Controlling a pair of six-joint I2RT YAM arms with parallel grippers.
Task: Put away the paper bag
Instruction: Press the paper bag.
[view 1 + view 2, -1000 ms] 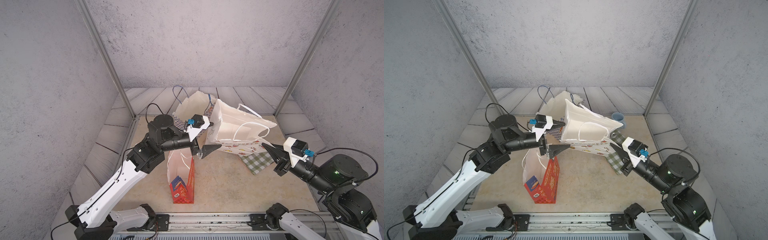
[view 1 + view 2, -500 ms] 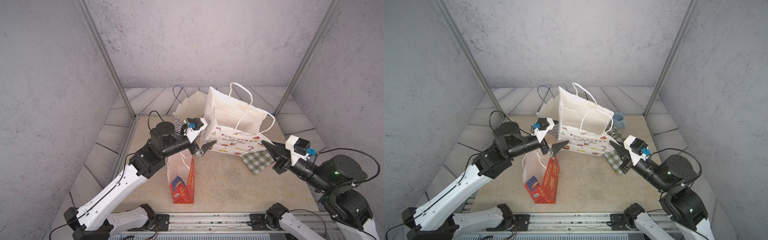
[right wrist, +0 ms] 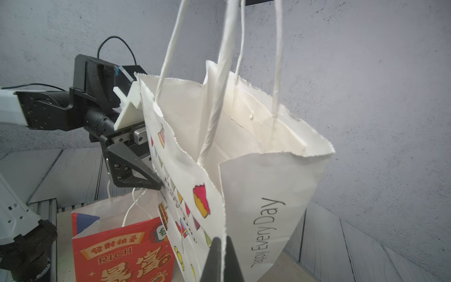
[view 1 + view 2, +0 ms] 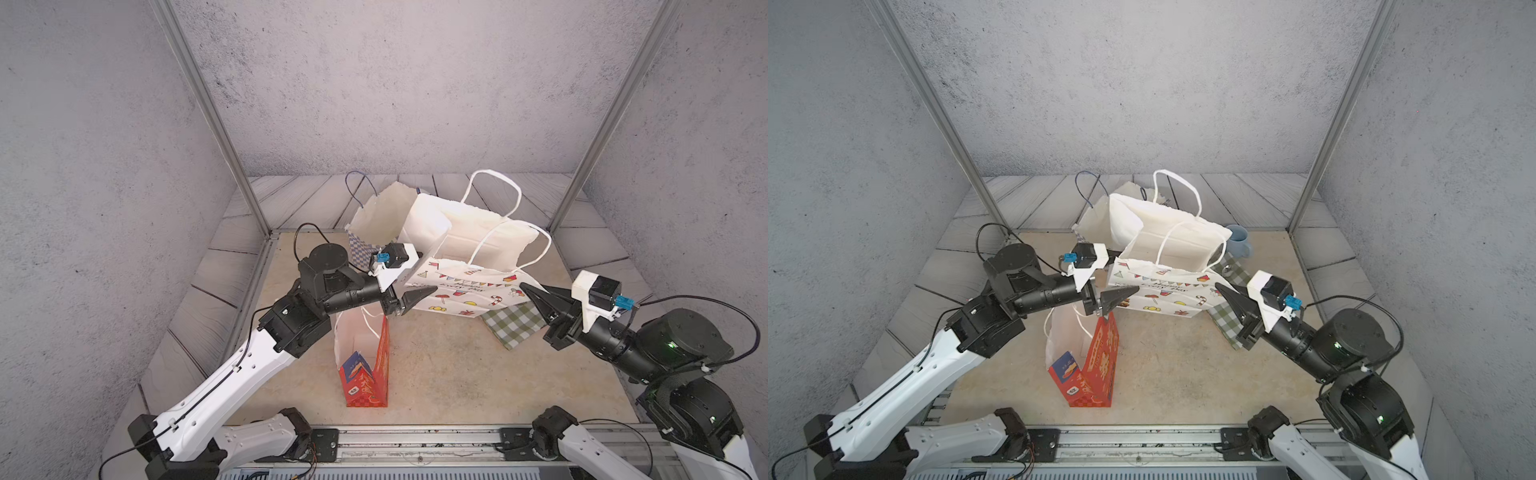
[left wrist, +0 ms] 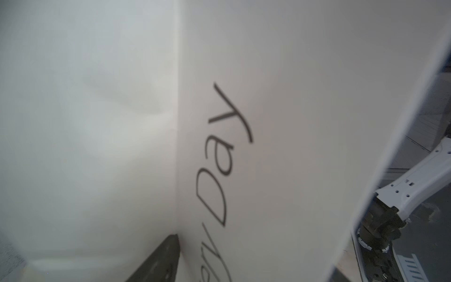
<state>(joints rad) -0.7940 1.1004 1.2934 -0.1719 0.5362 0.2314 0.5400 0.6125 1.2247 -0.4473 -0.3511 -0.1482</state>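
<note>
Okay, paper bag [image 4: 469, 286] sits mid-bench, mouth up and open, both handle loops standing, slung between the two tools. Can't tell if its base rests on the bench [image 4: 457, 374] or hangs just off it. Right tool [image 4: 524, 287] is pinched closed on the bag's front right corner edge, below the rim. Only a thin bit of paper sits between the tips in the right wrist view. Left tool [image 4: 417, 291] stands wide, straddling the bag's left side panel. One finger lies against the printed front and the other is hidden behind the paper, so no telling whether it presses yet.

Risks, my read:
- Corner pinch is small. Any pull from the left arm could slide the paper out or tear the edge.
- Left jaws closing across the whole side panel would likely crush it unevenly instead of folding along a crease, so the bag ends up crumpled, not flat.
- Red bag [image 4: 365, 374] stands right below the left tool, very near it. A downward or sideways move probably tips it.
- Blue-checked bag [image 4: 374, 212] leans just behind, mug [image 4: 1237, 241] sits beside the back right corner, green checked cloth [image 4: 513, 326] lies by the right corner. A swing of the bag could knock or drag any of them.
- Handle loops are loose and tall and could snag on a tool.
</note>
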